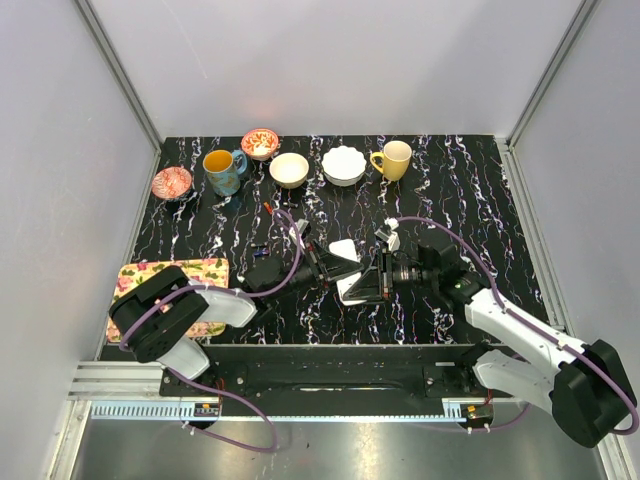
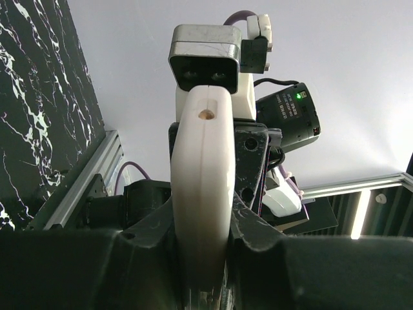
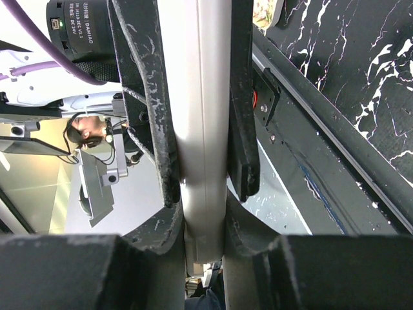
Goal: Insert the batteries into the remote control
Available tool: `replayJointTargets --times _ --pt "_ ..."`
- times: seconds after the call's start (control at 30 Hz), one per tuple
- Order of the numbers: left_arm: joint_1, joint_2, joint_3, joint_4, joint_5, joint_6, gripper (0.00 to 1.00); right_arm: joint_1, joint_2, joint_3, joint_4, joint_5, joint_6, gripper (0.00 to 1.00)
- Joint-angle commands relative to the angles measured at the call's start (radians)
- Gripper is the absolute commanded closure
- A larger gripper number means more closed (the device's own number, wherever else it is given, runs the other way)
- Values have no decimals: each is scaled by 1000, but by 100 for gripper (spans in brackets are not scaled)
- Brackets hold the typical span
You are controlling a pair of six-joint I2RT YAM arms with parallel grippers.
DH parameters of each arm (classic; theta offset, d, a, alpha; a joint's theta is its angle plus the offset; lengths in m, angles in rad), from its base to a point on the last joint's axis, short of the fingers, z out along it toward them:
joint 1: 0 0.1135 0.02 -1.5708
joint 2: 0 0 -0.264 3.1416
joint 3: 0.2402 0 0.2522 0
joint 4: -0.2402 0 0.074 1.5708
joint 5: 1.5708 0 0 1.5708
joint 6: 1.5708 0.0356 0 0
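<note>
1. Step in hand: the remote (image 1: 350,288) is off the table (image 1: 480,200), held between both arms at table centre. I judge this as a two-arm regrasp or a try at the back cover. No battery shows in it yet.
2. Left jaws: together, clamped on the remote's middle. In the left wrist view the white slab stands edge-on between them, with a small notch at its far tip.
3. Right jaws: clamped on the same slab from the opposite side. The right wrist view shows both fingers (image 3: 242,129) pressed against its flat faces, with a seam running down the edge.
4. Batteries (image 1: 260,246): probably the tiny specks on the table at 9 o'clock of the remote, well apart from both jaws. They are too small to be sure.
5. Next move, my call: one arm has to keep the remote steady while the other lets go. The free arm then slides or pries the cover off and goes to 9 o'clock for a battery. The slab is thin, so it could twist out of the grip.
6. Left arm (image 1: 190,305): base at 7 o'clock, elbow folded low and forearm reaching to centre. The wrist is rolled, so its camera sees the table on edge.
7. Right arm (image 1: 520,335): base at 5 o'clock, forearm running toward 10 o'clock. Its wrist is rolled too and meets the left one almost head-on.
</note>
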Motion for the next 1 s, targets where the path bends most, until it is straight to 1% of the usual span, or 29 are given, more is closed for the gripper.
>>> replayJointTargets --times 0.0,0.13,0.17,0.27,0.3,0.47,0.53,0.7,0.83,0.87,0.97 --pt "-5 -36 -28 381 45 21 100 -16 -16 26 -6 66 2 100" --pt "-7 -44 -46 373 3 13 100 -16 -6 32 -5 85 31 86" --pt "-7 -45 -49 359 -14 8 100 -14 -6 35 -6 91 34 80" --pt "-5 -61 -56 307 -43 13 100 -14 2 46 -15 106 41 71" --pt "-5 -71 -56 293 -47 16 100 -14 8 49 -18 108 41 66" --pt "-5 -107 -63 195 -79 36 100 -14 27 71 -40 119 41 60" --pt "-5 -117 -69 174 -90 41 100 -14 33 77 -48 120 35 59" --pt "-5 -99 -77 195 -96 27 100 -14 50 84 -48 112 31 58" --pt "-5 -88 -80 190 -110 18 100 -14 50 92 -57 102 23 54" --pt "-5 -88 -80 186 -117 15 100 -14 50 98 -70 103 20 52" --pt "-4 -96 -72 137 -131 14 100 -14 50 115 -103 105 6 47"
